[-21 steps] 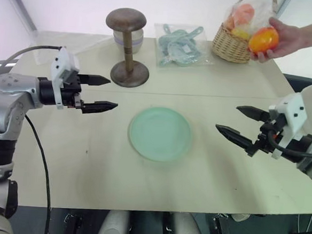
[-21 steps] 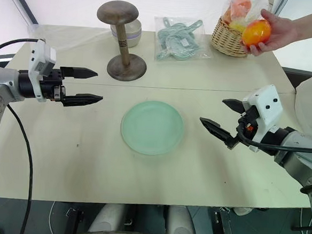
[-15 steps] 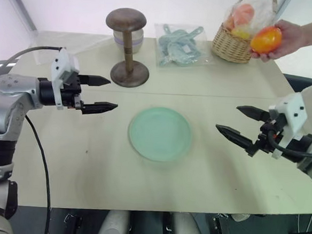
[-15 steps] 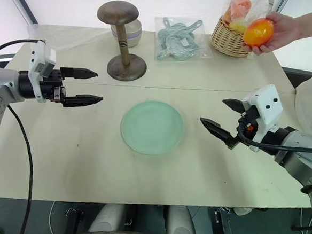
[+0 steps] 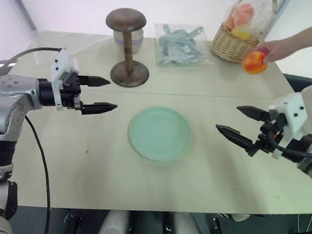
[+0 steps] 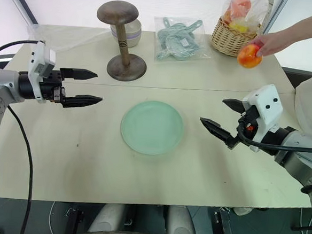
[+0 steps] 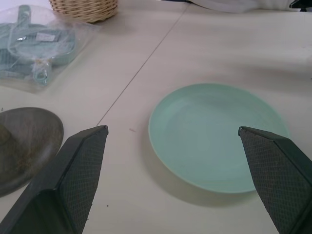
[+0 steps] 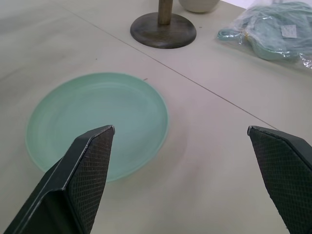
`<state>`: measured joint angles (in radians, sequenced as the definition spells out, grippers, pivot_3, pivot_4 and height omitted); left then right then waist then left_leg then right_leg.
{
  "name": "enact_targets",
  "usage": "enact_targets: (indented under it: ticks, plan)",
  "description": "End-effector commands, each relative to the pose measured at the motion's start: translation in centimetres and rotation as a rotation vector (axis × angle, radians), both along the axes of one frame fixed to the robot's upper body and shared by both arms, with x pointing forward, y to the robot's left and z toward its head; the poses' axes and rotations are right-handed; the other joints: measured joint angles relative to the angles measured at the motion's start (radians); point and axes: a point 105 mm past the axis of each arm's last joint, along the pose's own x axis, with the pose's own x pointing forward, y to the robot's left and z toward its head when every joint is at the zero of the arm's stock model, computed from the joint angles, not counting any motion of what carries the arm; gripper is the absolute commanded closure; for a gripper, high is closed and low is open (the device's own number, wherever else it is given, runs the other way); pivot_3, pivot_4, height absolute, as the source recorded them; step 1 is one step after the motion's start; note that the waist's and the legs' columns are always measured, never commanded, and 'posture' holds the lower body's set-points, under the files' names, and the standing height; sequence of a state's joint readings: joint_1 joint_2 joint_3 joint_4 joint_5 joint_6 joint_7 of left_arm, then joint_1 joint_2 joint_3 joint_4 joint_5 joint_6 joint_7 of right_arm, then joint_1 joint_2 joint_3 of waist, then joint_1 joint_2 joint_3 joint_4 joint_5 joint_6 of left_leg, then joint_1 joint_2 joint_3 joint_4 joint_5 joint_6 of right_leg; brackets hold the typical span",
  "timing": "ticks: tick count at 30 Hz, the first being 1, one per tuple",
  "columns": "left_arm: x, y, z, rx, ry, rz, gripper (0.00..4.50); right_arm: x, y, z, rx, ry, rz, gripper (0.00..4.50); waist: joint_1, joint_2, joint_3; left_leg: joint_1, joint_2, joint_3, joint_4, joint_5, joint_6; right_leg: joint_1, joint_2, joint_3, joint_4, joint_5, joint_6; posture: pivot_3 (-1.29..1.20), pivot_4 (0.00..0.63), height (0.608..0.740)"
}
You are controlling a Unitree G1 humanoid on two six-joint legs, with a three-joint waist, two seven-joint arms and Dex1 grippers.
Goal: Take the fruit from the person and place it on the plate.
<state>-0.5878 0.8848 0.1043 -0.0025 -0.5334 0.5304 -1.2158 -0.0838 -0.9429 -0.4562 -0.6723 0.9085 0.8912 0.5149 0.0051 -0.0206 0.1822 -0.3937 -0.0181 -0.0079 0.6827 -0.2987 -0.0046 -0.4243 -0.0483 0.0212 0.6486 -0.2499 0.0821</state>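
The wicker basket at the far right of the worktop holds bagged orange and yellow fruit. The mint-green plate lies bare at mid-worktop. A person's hand reaches in from the far right, holding the orange-red fruit just in front of the basket. The left claw and right claw hover either side of the plate, both spread wide, gripping nothing.
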Motion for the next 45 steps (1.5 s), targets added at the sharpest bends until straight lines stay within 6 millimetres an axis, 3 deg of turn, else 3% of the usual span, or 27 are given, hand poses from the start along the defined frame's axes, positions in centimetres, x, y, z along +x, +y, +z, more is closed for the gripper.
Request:
enact_targets:
  ticks: [1, 45]
  plan:
    - [-0.1, 0.4, 1.1, 0.000, -0.052, 0.006, 0.02, -0.2, -0.4, 1.2, -0.018, -0.048, -0.015, 0.00, 0.000, 0.000, 0.000, 0.000, 0.000, 0.000, 0.000, 0.000, 0.000, 0.000, 0.000, 0.000, 0.000, 0.000, 0.000, 0.00, 0.150, 0.740]
    - [0.5, -0.3, 1.6, -0.034, -0.094, 0.018, 0.02, -0.3, 0.9, 1.2, 0.099, -0.057, -0.043, 0.00, 0.000, 0.000, 0.000, 0.000, 0.000, 0.000, 0.000, 0.000, 0.000, 0.000, 0.000, 0.000, 0.000, 0.000, 0.000, 0.00, 0.150, 0.740]
